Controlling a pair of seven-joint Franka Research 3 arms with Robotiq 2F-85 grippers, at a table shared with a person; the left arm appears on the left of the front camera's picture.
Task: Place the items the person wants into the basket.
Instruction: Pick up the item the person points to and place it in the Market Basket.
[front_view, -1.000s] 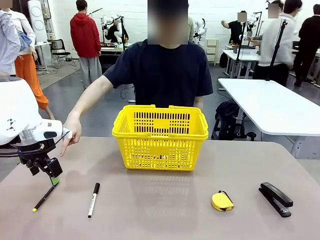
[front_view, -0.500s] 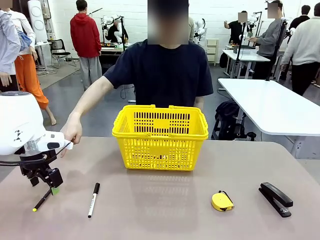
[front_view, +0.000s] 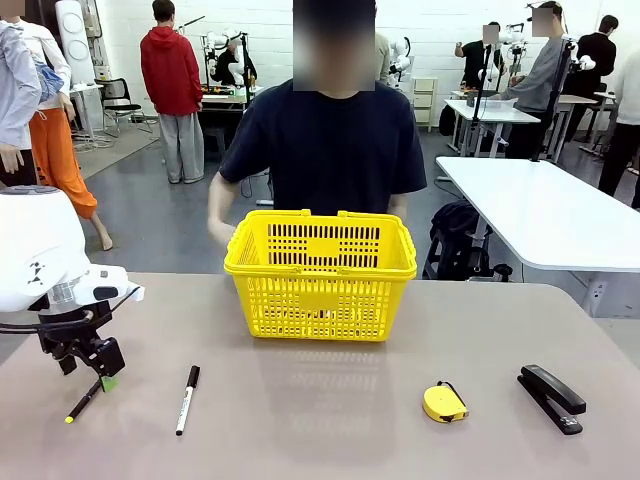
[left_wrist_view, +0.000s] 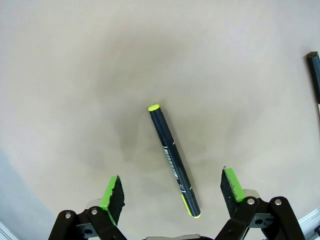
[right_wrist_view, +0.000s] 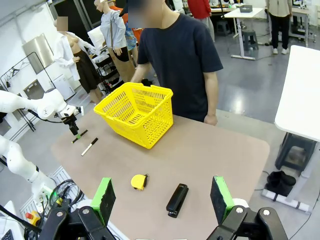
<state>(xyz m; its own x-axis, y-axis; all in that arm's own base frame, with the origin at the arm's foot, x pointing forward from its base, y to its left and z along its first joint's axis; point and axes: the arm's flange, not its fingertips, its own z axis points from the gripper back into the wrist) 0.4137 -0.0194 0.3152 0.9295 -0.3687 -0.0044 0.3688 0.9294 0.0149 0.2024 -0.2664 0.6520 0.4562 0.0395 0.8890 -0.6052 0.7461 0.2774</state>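
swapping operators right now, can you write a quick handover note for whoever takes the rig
Left gripper: open, low over the pen, a finger on either side, not gripping yet.
Right gripper: open, empty, high above the table.
Pen and marker lie on the table's near left. The basket stands at the far middle, with the person's hand raised beside its left rim.
Done: left gripper lined up on the pen.
Left: close, lift, drop the pen in the basket; the marker probably next, if wanted. Tape measure and stapler lie at the right.
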